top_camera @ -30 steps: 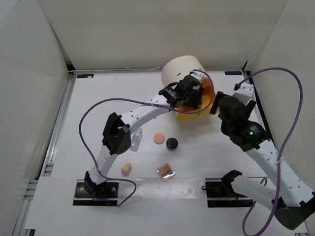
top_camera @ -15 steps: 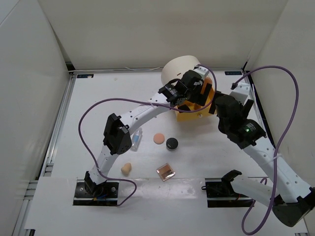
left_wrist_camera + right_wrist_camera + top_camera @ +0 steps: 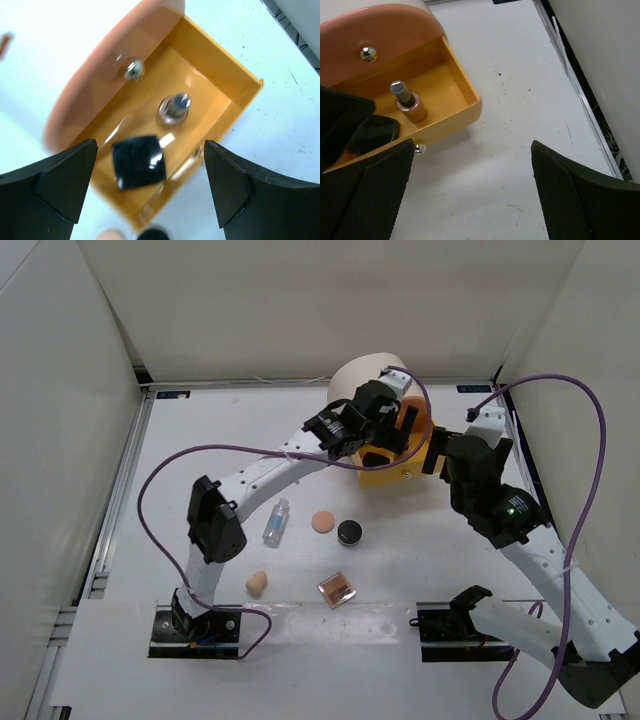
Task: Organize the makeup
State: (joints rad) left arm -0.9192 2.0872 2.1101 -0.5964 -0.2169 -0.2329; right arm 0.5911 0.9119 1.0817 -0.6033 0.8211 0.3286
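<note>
the left claw (image 3: 150, 145) has just spread wide and let go, holding nothing; the square black compact (image 3: 138, 162) lies directly beneath it in the orange drawer (image 3: 215, 65), beside the gold lipstick (image 3: 175, 107). right claw (image 3: 472, 145) gapes empty just beside. peach puff (image 3: 322, 521) and sponge (image 3: 257, 583) wait well away.

Found the orange drawer (image 3: 386, 478) pulled out and crowded from above by the left gripper (image 3: 150, 187), fingers spread wide. Met inside an upright gold lipstick (image 3: 175, 107) and a black square compact (image 3: 138, 162), with bare floor beside them. Saw bare table (image 3: 520, 75) right of the drawer, under the wide-spread right gripper (image 3: 470, 200).
</note>
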